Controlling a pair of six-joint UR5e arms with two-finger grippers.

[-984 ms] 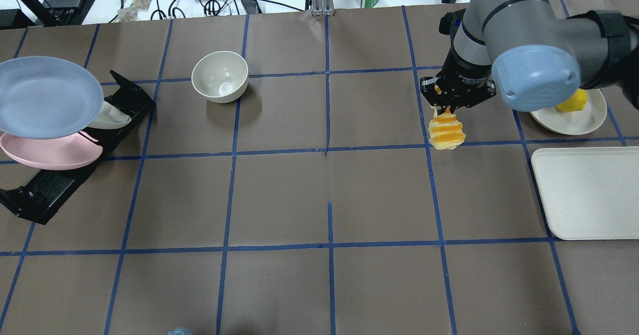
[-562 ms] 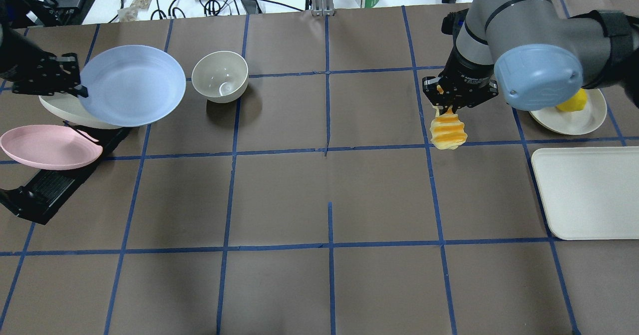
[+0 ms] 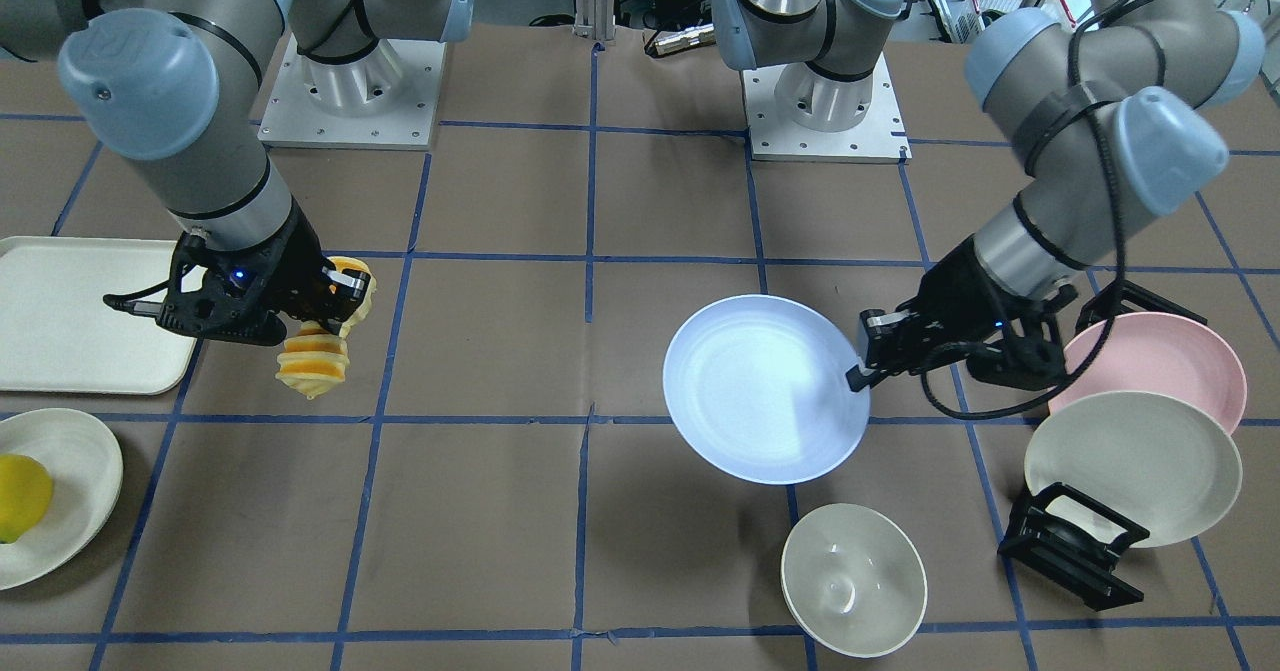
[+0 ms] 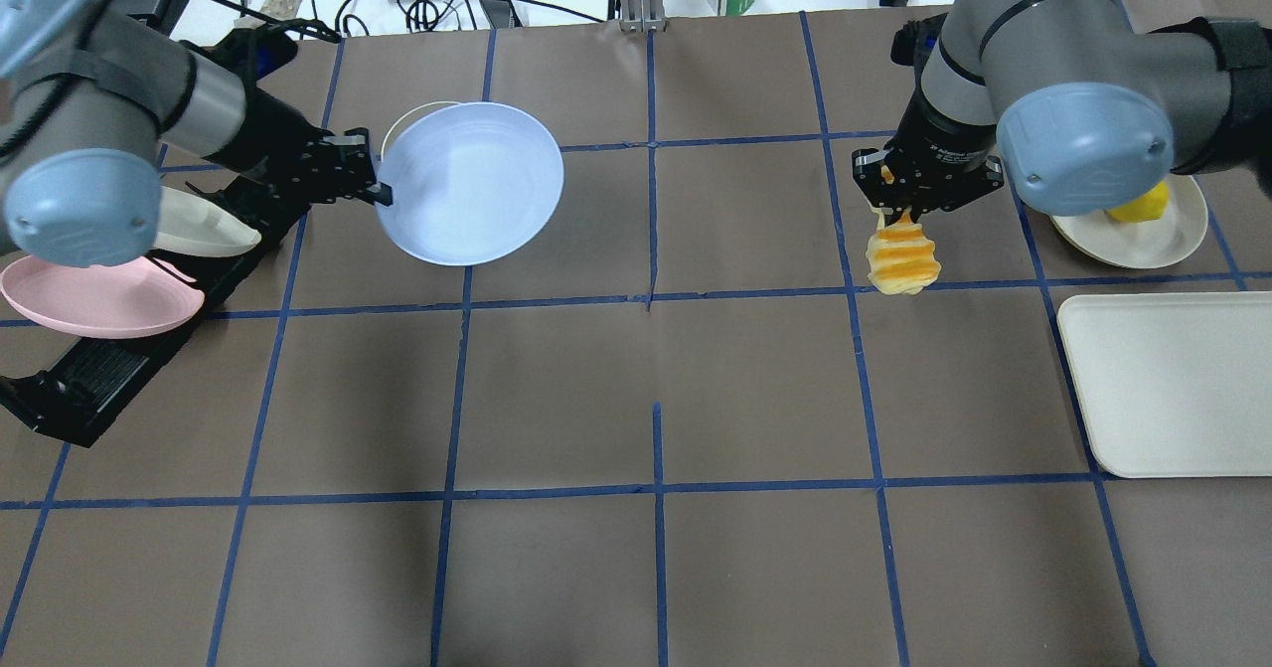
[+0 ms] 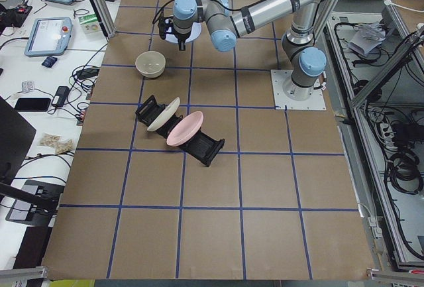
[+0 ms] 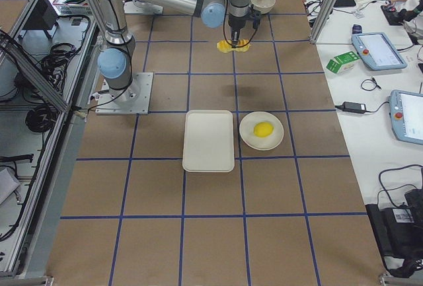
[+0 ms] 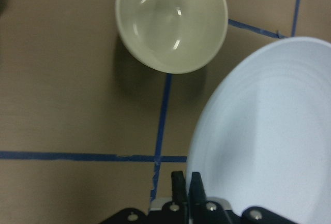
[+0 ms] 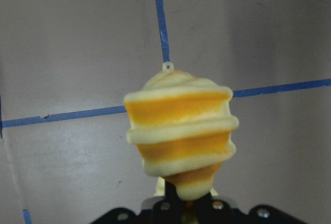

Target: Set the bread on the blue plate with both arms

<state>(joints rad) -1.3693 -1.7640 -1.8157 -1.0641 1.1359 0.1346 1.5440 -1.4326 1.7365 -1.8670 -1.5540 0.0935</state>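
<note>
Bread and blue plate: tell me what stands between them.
Nothing visible. The bread hangs from the right gripper, the blue plate is held by the left gripper; only taped table lies between them.

We find a robotics laboratory. Two jointed arms [image 3: 1090, 101] stand on bolted mounting plates [image 3: 290, 121] at a counter [image 4: 556, 587] papered brown and gridded with blue tape [image 4: 556, 494]. Teach pendants [image 6: 379, 49], cables [image 5: 397, 168] and aluminium framing [image 6: 325, 5] line the adjoining white benches [image 6: 370, 141].

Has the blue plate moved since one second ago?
Yes. The blue plate moved right in the overhead view and now covers most of the bowl.
</note>
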